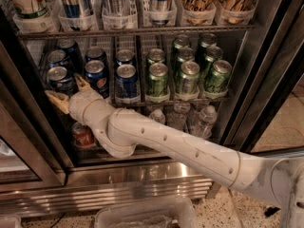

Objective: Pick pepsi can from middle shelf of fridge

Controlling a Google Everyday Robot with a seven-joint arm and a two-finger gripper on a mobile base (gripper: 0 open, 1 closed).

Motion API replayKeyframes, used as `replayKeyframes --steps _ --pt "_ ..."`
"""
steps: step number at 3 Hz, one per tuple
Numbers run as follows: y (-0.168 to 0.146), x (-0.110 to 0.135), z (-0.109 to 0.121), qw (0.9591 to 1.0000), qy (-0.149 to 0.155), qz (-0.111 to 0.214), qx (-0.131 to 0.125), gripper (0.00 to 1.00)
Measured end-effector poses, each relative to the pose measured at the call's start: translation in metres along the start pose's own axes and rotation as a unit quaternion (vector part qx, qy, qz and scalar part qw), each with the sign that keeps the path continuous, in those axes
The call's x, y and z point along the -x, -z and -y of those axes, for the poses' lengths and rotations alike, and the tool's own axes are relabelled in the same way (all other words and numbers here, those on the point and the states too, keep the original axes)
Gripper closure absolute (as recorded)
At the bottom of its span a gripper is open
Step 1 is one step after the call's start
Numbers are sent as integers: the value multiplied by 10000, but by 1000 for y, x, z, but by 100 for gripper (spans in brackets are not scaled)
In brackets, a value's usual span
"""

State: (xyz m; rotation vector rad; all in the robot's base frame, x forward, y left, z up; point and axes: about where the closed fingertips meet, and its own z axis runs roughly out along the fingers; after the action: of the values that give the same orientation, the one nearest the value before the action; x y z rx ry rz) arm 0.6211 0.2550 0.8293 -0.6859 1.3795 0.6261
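The fridge [142,182] stands open in the camera view. Its middle shelf [190,100] holds dark blue pepsi cans on the left and green cans [187,77] on the right. The front-left pepsi can [58,76] stands at the shelf's front edge, with two more front pepsi cans [126,81] to its right. My gripper [63,86] is at the left end of this shelf, just in front of and below the front-left pepsi can. Its two tan fingers [56,99] are spread apart and hold nothing. My white arm hides the shelf edge below the blue cans.
Tall cans [161,1] fill the rack above. Red cans [83,135] and clear bottles [205,121] sit on the rack below, partly behind my arm. Dark door frames [268,80] stand at both sides. A clear plastic bin [142,215] lies on the floor in front.
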Motion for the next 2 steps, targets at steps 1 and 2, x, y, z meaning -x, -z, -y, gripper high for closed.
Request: replayKeyframes --steps 1,2 --pt "-2 -1 0 10000 -9 -14 26 28" --pt "-2 -1 0 10000 -9 -14 26 54"
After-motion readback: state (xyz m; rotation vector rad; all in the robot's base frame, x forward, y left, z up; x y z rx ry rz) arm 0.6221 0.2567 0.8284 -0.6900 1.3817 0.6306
